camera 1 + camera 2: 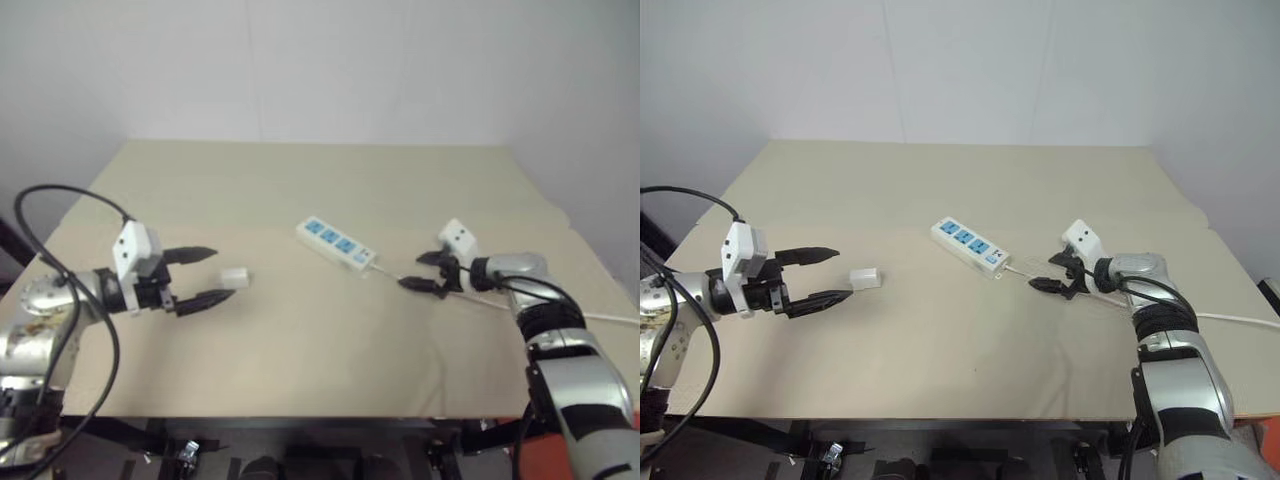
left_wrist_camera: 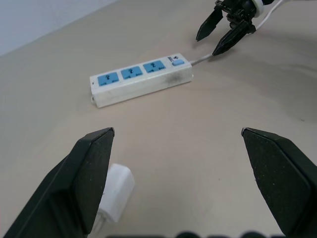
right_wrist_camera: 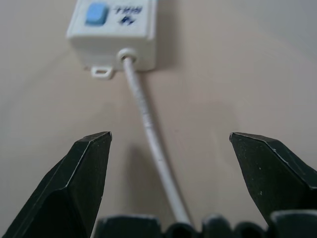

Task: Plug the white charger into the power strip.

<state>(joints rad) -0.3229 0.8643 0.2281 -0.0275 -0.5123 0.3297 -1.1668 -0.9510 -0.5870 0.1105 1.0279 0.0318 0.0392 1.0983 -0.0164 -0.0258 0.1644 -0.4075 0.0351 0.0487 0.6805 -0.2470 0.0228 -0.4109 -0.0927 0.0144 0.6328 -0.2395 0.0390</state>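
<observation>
The white charger (image 1: 234, 276) lay at centre-left, just off the left gripper's (image 1: 204, 276) wide, empty fingers; the right gripper (image 1: 427, 272), also wide, straddled the power strip's (image 1: 336, 242) cord.

Soft, even, diffuse light covers the beige table (image 1: 300, 350) and the pale wall (image 1: 330, 70), and no glare shows on either; the head views look slightly hazy, with low contrast and soft edges on small things such as the power strip (image 1: 337, 242) and the white charger (image 1: 234, 276). Shadows are faint and lie close under things, as the thin dark line beneath the power strip and the pale grey patch beside the cord (image 3: 151, 144) in the right wrist view. In that view the strip's switch end is blurred and the cord softens toward the lens, while the black fingers (image 3: 79, 183) close to the lens keep fairly crisp edges.
</observation>
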